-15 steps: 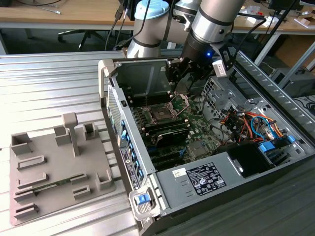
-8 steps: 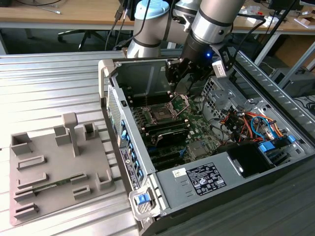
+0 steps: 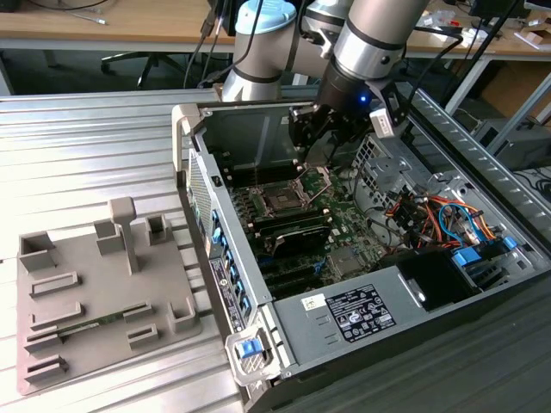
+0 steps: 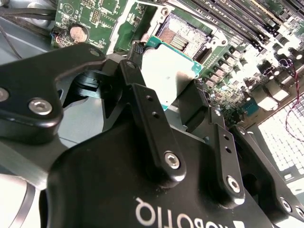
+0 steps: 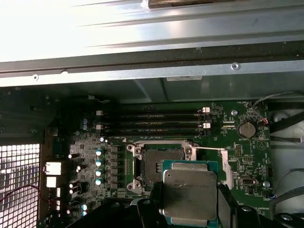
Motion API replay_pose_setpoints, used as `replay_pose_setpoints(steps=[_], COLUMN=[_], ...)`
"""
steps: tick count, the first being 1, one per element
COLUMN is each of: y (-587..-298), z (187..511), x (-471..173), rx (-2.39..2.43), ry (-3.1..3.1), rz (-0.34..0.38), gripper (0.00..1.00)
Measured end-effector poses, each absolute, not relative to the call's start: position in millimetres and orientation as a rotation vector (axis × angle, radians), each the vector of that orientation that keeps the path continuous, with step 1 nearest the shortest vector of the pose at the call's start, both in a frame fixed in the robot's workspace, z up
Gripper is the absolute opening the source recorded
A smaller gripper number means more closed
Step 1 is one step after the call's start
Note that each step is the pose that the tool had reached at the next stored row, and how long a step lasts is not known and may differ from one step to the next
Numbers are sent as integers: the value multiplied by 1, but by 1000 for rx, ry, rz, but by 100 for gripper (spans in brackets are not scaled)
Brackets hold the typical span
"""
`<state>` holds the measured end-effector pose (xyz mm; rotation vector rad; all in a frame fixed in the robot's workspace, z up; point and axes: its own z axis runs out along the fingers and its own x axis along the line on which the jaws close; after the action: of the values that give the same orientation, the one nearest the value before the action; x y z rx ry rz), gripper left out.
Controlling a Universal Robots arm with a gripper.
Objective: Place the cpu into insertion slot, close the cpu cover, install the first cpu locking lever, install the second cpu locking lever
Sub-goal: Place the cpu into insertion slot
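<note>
As the gripper [image 3: 318, 151] clamps the cpu [image 5: 190, 195] flat by two opposite edges, it hangs inside the open case [image 3: 258, 129] | insertion slot [image 5: 159, 164]: uncovered, just below and beyond the chip, toward the exterior view's left, edges roughly square to it | writing: white printed label [image 3: 362, 311] on power supply [image 3: 318, 337], unread

Lab: desks [image 3: 103, 26], office chair [image 3: 142, 62], robot arm [image 3: 379, 34] over opened computer [image 3: 344, 314]

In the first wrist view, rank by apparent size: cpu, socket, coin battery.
1. cpu, nearer the camera, so its lead over the socket is unsure.
2. socket.
3. coin battery, clearly smallest.
</note>
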<state>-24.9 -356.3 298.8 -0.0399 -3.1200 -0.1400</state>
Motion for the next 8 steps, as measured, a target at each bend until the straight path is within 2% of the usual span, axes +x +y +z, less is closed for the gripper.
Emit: replay_pose_setpoints(steps=[8], y=[-357], z=[297], x=[-26], rx=[-40], ry=[-3120], rz=[-140], gripper=[54])
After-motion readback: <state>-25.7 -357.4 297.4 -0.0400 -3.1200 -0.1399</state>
